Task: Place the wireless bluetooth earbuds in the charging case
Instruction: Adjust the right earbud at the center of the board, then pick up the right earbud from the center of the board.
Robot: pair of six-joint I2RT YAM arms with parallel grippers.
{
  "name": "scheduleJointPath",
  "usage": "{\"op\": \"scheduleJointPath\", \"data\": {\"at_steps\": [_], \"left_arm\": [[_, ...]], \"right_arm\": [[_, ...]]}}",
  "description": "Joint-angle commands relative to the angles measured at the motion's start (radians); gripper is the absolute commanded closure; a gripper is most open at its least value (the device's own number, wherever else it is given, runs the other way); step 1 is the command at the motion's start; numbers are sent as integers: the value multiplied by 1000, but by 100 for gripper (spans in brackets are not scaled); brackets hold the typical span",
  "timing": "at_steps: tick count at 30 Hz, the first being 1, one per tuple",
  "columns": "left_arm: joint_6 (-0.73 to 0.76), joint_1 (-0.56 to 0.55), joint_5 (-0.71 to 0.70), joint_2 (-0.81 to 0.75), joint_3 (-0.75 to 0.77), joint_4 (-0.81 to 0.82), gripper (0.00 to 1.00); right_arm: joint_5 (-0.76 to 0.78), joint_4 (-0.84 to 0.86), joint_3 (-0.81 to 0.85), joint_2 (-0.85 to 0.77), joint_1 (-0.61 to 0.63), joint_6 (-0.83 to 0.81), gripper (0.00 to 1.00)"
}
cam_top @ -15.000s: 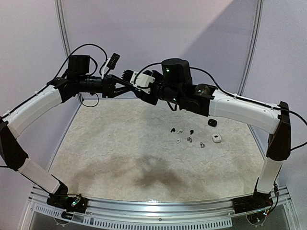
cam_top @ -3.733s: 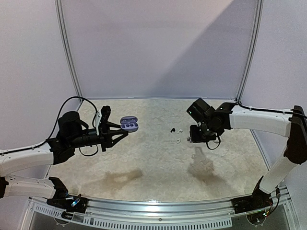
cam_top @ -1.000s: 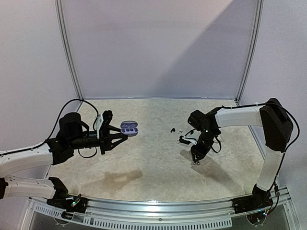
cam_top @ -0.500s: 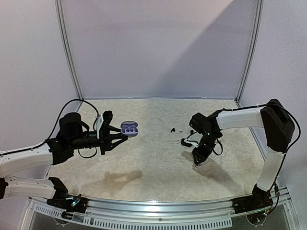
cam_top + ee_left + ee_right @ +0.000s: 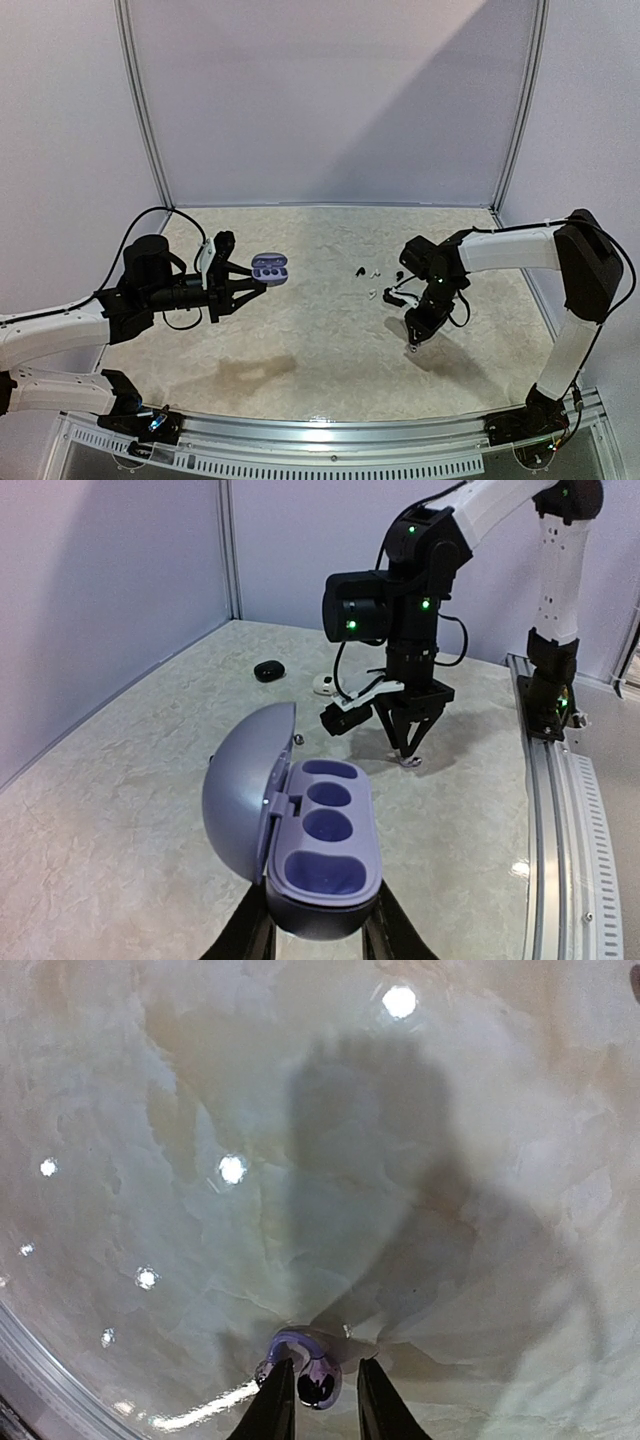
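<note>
Compared with a few seconds back, the right claw [image 5: 412,343] has come off the loose buds [image 5: 360,270] mid-frame and dropped lower in the top view, tips down at the desk [image 5: 300,340]. The left arm has barely budged.

The left claw [image 5: 245,282] is pinching the charging case [image 5: 320,850], which hangs lid-open at the left of the top view with its seats bare. The right claw's fingers are only narrowly apart, either side of a little purple-and-silver earbud [image 5: 312,1372] at the bottom of my right wrist view. The bud hugs the left-hand finger and there's a sliver of desk before the other one, so I'd say it's not pinched yet.

My worries:
- The bud is tiny and rounded, so an off-centre squeeze could squirt it sideways.
- The tips look very low, so they might scrape the desk.
- If it twists in the grip, it may not sit in a seat.

What I can't see:
- The bud is basically invisible from the top view.
- The fingers cover its lower edge in the wrist view.
- I can't tell whether the tips actually touch the desk.
- I can't tell which way up the bud is.
</note>
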Motion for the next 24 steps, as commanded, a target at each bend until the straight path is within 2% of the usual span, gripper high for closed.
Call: {"op": "scheduleJointPath", "data": {"at_steps": [1,24], "left_arm": [[2,-13,11,3,0,13,100],[5,-13,-28,-17,-19,29,100]], "right_arm": [[13,-2,8,-26,0,35,79],[35,-31,-2,21,13,68,80]]}}
